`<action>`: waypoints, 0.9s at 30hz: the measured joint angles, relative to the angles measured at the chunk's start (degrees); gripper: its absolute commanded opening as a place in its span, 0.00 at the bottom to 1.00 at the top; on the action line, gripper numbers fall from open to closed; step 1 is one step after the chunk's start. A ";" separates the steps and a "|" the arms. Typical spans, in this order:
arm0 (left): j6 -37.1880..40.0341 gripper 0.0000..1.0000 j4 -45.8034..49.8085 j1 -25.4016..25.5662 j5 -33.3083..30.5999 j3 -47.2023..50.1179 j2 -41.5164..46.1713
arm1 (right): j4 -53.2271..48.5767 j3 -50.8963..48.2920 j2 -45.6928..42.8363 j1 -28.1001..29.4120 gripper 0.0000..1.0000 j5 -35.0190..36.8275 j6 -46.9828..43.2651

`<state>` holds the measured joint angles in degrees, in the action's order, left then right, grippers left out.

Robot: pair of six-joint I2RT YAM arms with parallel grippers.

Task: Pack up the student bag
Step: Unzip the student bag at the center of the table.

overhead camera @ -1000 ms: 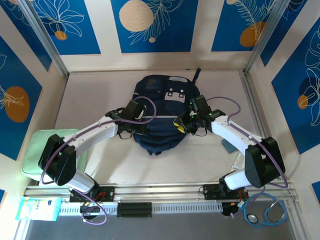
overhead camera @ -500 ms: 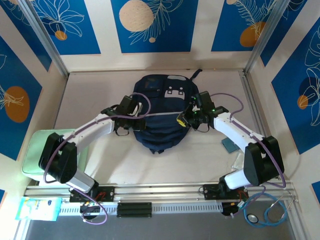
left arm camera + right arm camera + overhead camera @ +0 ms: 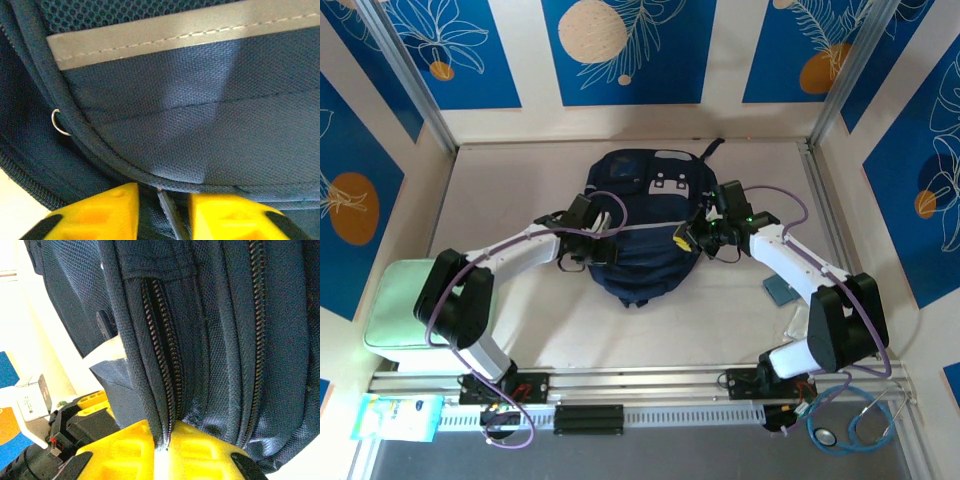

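**Two claws are working at the sides of the bag**

The student bag (image 3: 638, 240) is lying flat in the middle of the table (image 3: 510, 180). Its top is pointing at the far wall and its bottom is pointing at the arms. One arm is reaching in from each side, so the bag is sitting right between the two claws.

The right claw (image 3: 161, 437) is pressing its yellow fingers together on the bag's right side. It is pinching the cloth edge at the near end of a zipper (image 3: 162, 340). I am guessing it is holding that edge tight so the bag is not sliding about while a zipper is being pulled.

The left claw (image 3: 164, 202) is sitting against the bag's left side, just below the grey stripe (image 3: 175, 30). Its two yellow fingers are standing a little apart, and a thin dark strip (image 3: 167, 217) is poking up in the gap. The fingers are not squeezing it. I am guessing that the strip is a zipper pull and the claw is lining up to grab it, but it is too blurry to be sure.

I am thinking that opening the bag is coming first, and the packing is coming after.
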<state>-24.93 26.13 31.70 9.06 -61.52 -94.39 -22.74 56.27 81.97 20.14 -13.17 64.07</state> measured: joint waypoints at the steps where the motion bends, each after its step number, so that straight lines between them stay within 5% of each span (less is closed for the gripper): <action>1: -0.22 0.22 0.00 0.00 -0.02 -0.04 -0.17 | 0.02 0.00 0.00 -0.04 0.11 -0.13 -0.02; 9: -0.46 0.00 0.07 -0.09 -0.17 -0.28 -1.05 | 0.39 0.00 -0.02 -0.31 0.10 -0.44 0.00; 27: 10.40 0.00 -0.31 -2.29 -5.42 -0.09 3.48 | 0.46 -1.55 -3.56 -4.31 0.06 -0.44 -3.02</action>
<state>-14.52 25.82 29.41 3.64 -61.60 -90.91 -22.28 54.72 78.41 15.84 -13.61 61.06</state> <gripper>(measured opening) 0.048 0.064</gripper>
